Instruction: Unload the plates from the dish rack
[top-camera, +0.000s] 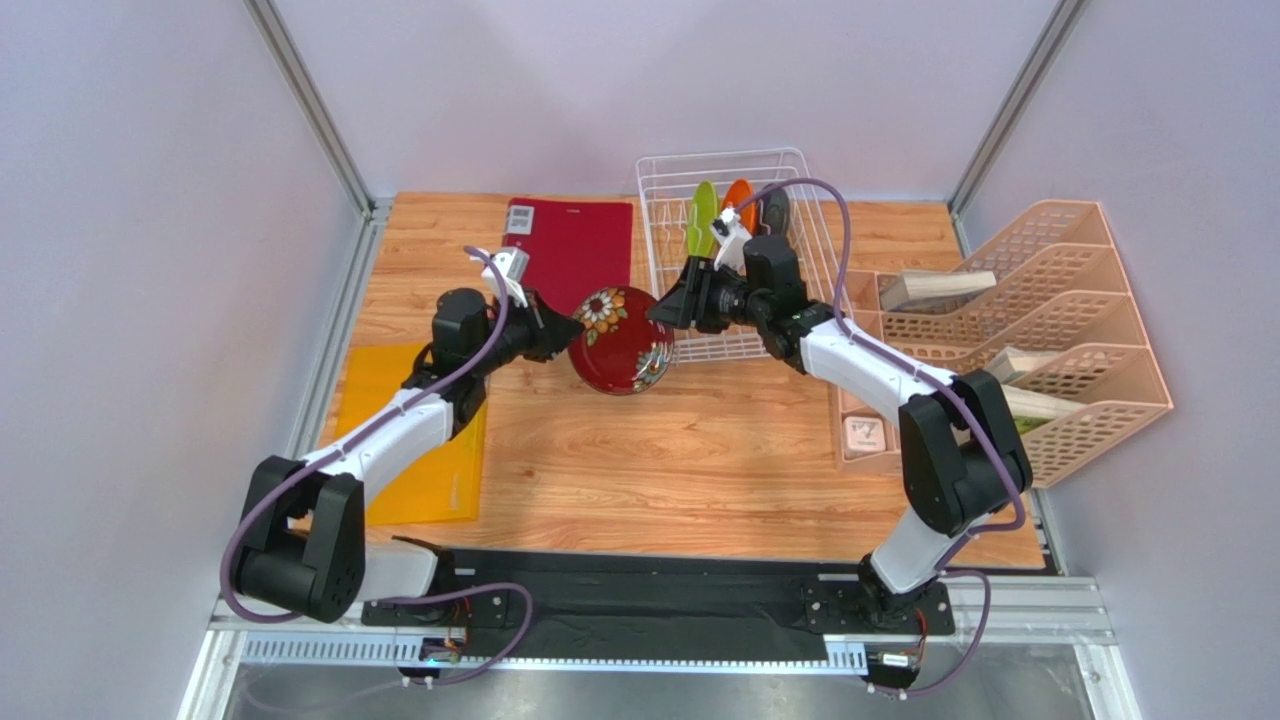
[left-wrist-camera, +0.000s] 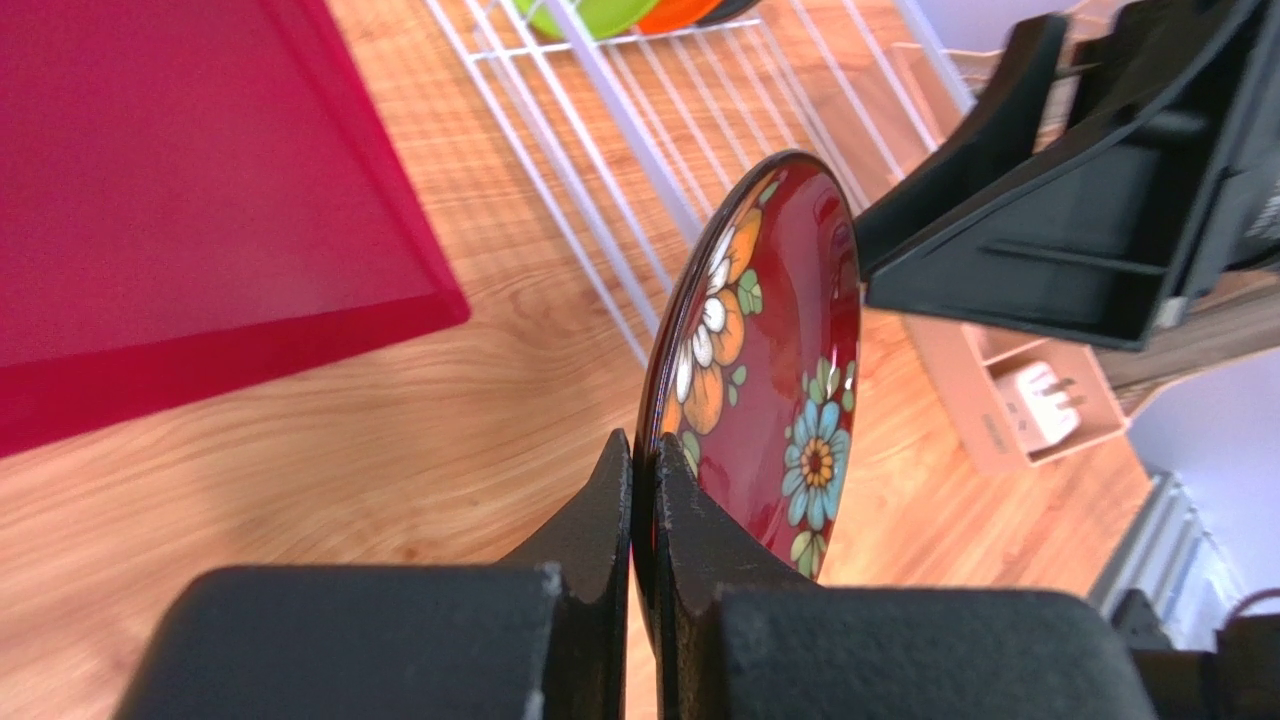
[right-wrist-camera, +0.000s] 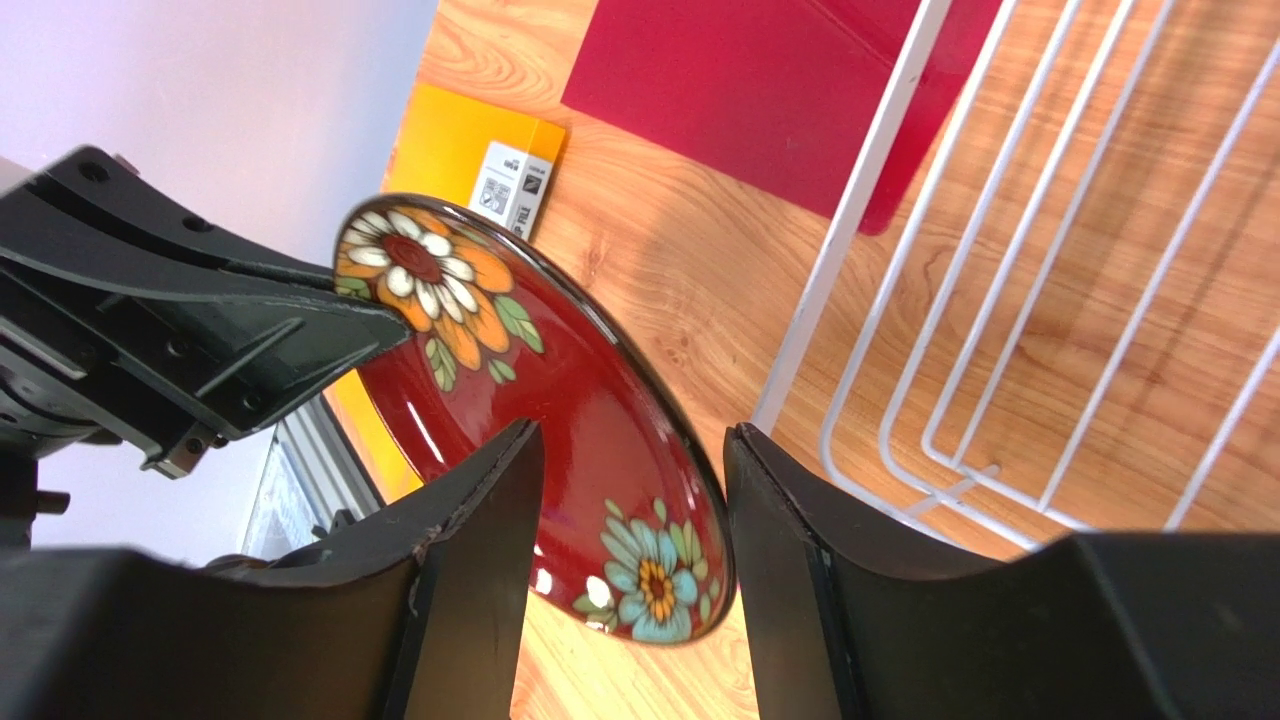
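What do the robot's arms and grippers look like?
Both the left arm and right arm have white shells, black joints. A purple cable loops along each. The left gripper and right gripper are black, with flat angular fingers; a pale camera block sits on each wrist.

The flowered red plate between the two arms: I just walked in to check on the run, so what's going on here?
The left gripper is shut on the rim of the dark red plate, holding it roughly flat above the table. The right gripper has its fingers open around the opposite edge, not clamping: apparently a hand-over. The green plate, orange plate and dark plate stand in the dish rack.
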